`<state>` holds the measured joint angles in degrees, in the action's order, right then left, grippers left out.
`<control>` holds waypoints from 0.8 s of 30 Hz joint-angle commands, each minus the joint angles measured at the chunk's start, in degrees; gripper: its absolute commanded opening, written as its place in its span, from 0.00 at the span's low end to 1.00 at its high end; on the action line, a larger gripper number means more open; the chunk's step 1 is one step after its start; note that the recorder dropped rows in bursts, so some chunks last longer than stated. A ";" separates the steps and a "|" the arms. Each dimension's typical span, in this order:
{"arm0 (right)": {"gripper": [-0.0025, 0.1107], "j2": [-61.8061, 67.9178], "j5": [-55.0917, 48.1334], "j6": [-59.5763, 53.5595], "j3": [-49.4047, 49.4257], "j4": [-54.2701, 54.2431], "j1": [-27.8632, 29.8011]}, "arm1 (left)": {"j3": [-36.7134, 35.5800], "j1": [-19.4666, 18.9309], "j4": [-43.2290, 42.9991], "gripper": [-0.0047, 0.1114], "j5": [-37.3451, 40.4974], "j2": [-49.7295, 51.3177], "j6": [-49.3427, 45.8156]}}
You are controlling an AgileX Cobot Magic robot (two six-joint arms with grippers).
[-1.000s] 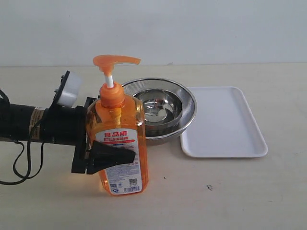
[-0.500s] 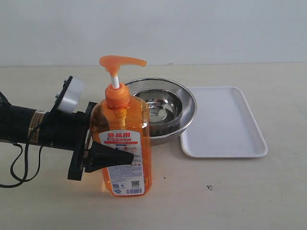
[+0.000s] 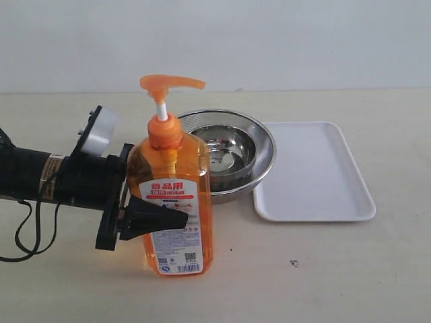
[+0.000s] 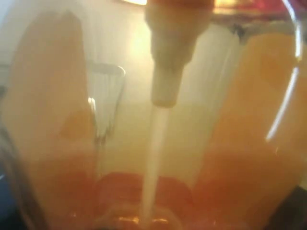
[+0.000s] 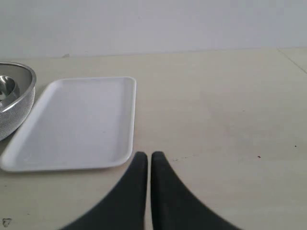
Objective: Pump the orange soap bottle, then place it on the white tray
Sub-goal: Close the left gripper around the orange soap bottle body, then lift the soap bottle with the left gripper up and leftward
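Note:
The orange soap bottle stands upright left of centre in the exterior view, base at the table surface, pump head raised on its white stem. My left gripper comes in from the left and is shut on the bottle's lower body, one black finger across the label. The left wrist view is filled by the orange soap bottle and its dip tube. The white tray lies at the right. My right gripper is shut and holds nothing, out of the exterior view.
A round steel mesh bowl sits between the bottle and the tray, touching the tray's left edge; its steel rim also shows in the right wrist view. A black cable loops under the left arm.
The bottle has shifted slightly to the right. The right arm, bowl and tray have not moved.

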<state>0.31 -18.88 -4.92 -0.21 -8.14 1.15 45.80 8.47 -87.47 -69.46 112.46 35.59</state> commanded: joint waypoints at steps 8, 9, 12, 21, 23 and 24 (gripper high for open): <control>0.02 -0.31 0.32 -0.12 0.21 0.00 -0.17 | 0.12 0.14 -4.43 0.08 -0.51 -11.85 18.84; 0.02 -0.31 0.32 -0.12 0.21 0.00 -0.17 | 0.12 0.14 -5.20 0.08 -0.51 -13.75 18.84; 0.02 -0.31 0.32 -0.12 0.21 0.00 -0.17 | 0.12 0.14 -5.99 0.08 -0.51 -19.89 18.84; 0.02 -0.31 0.32 -0.12 0.21 0.00 -0.17 | 0.12 0.14 -6.02 0.08 21.62 -41.32 31.69; 0.02 -0.31 0.32 -0.12 0.21 0.00 -0.17 | 0.12 0.14 -5.61 0.08 29.77 -45.82 32.63; 0.02 -0.31 0.32 -0.12 0.21 0.00 -0.17 | 0.12 0.14 -5.05 0.08 32.88 -47.31 32.97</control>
<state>0.31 -18.88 -4.92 -0.21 -8.14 1.15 45.59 8.58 -96.16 -46.81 70.70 66.38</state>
